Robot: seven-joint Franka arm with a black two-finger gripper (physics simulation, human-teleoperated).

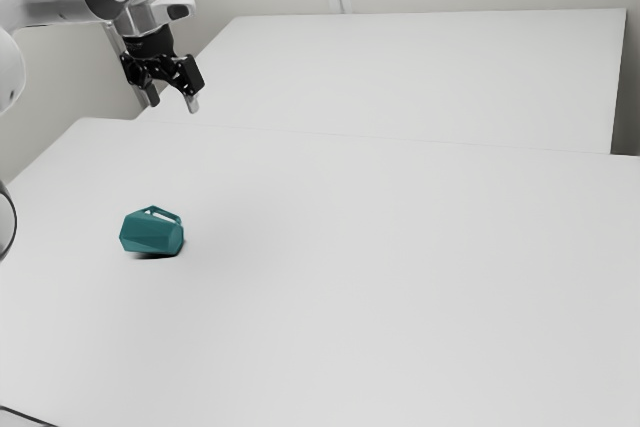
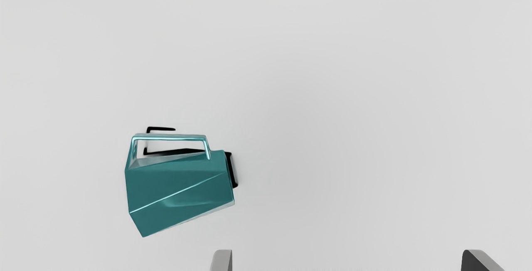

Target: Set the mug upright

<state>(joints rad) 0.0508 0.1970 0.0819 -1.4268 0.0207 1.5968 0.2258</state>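
The mug [image 1: 150,235], teal and faceted, was found lying on its side on the white bench [image 1: 400,277], not upright. The pincer [image 1: 172,105] hangs above the bench, well apart from the mug, with no contact between them. Its two fingers stand wide, with nothing held between them. In the exterior view the mug appears below the pincer, and its handle [image 1: 162,214] is on the upper side of the body. The wrist view places the mug off-centre to the pincer, ahead of the fingertips and towards one finger; most of the body lies outside the span of the fingers, with one end roughly in line with that nearer finger. In that view, the handle is on the side of the body away from the fingertips.
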